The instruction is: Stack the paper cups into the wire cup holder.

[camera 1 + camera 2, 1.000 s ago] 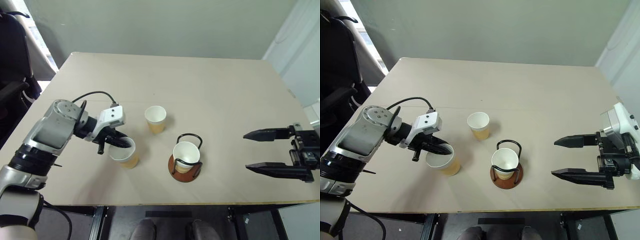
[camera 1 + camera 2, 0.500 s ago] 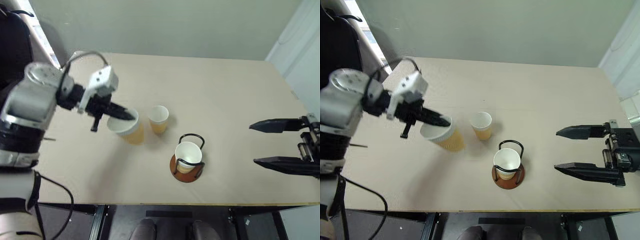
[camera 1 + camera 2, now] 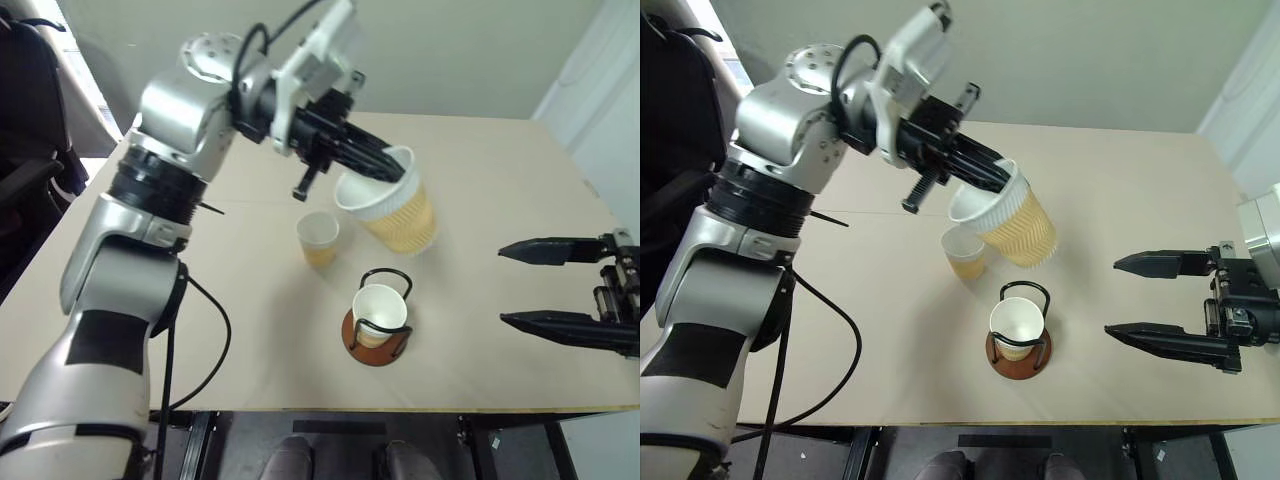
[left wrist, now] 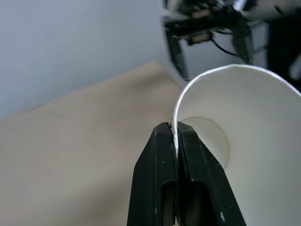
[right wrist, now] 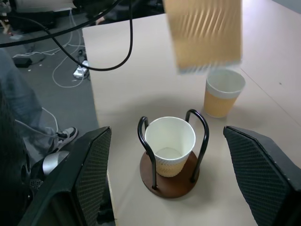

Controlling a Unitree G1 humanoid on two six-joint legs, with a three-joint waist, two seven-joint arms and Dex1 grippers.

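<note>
A large rectangular beige table (image 3: 480, 180) stands before a pale grey-green wall (image 3: 450, 50). At nine o'clock is a black chair (image 3: 25, 110).

Ribbed paper cup (image 3: 392, 207), seemingly matt.

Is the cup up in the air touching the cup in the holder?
Apart. In the right wrist view the lifted cup hangs in the air, with bare table between it and the cup in the holder.
</note>
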